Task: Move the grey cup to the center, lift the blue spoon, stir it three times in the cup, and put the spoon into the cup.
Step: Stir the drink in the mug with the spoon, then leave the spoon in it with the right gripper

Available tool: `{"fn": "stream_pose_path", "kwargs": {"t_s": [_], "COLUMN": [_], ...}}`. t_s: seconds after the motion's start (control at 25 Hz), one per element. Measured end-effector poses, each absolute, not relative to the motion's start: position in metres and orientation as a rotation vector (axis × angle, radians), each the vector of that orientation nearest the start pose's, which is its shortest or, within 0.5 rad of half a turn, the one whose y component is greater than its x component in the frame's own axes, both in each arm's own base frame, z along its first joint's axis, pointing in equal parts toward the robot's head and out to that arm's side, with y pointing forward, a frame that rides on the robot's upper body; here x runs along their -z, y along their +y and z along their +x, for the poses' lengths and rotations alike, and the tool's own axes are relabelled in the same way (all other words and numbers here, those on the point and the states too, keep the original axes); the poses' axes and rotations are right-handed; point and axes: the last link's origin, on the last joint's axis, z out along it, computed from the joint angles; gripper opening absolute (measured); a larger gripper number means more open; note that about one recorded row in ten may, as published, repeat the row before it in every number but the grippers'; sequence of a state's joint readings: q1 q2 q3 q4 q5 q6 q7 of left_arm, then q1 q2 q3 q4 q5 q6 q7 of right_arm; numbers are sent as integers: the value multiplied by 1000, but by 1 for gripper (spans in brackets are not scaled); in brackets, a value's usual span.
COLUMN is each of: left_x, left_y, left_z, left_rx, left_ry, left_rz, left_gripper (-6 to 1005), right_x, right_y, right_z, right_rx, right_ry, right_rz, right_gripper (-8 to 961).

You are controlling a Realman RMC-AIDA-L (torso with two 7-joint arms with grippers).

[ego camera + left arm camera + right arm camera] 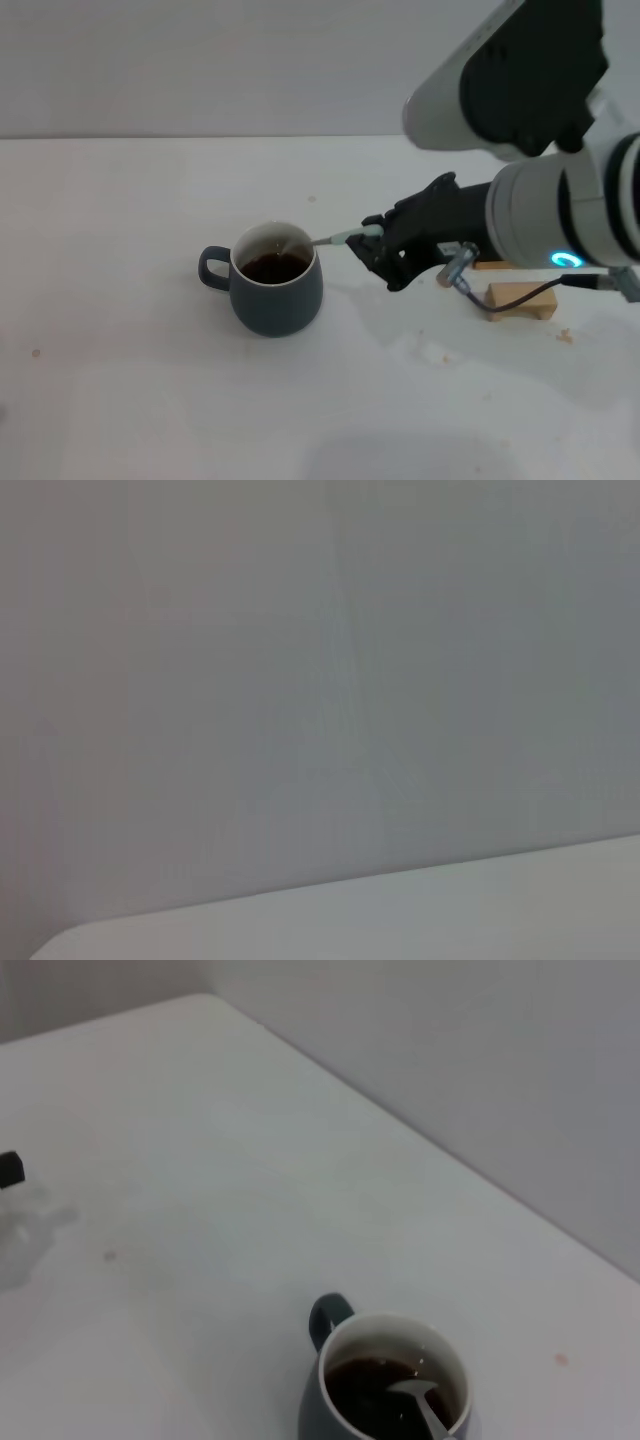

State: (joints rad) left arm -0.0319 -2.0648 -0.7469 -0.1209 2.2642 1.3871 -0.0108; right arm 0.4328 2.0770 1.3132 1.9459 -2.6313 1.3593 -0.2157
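Note:
The grey cup (pixel 276 296) stands near the middle of the white table with its handle toward my left, holding dark liquid. From the right, my right gripper (pixel 376 240) is shut on the end of the blue spoon (pixel 338 238). The spoon slants over the rim, and its metal bowl dips into the liquid. The right wrist view looks down on the cup (pixel 316 1412) and shows the spoon's bowl (pixel 418 1398) in the drink. My left gripper is out of the head view; its wrist camera sees only wall and a table edge.
A small wooden block (pixel 521 298) lies on the table under my right forearm, with a crumb (pixel 565 336) near it. The black tip of my left gripper shows at the edge of the right wrist view. The table (pixel 120 250) is white.

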Motion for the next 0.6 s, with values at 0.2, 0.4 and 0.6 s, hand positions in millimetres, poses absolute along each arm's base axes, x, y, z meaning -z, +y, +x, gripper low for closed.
{"fn": "stream_pose_path", "kwargs": {"t_s": [0.2,0.4,0.6], "left_x": [-2,-2,-2], "left_y": [172,172,171], "left_z": [-412,-412,-412], "left_rx": [402,400,399], "left_ry": [-535,-537,-537], "left_rz": [-1508,-1508,-1508], "left_gripper": [-2,-2,-2], "right_x": [25,31,38], "right_y": [303,305,305], "right_z": [68,69,68], "right_rx": [98,120,135], "right_ry": [537,532,520], "right_rz": [-2568,-2579,-2597], "right_gripper": [159,159,159]}}
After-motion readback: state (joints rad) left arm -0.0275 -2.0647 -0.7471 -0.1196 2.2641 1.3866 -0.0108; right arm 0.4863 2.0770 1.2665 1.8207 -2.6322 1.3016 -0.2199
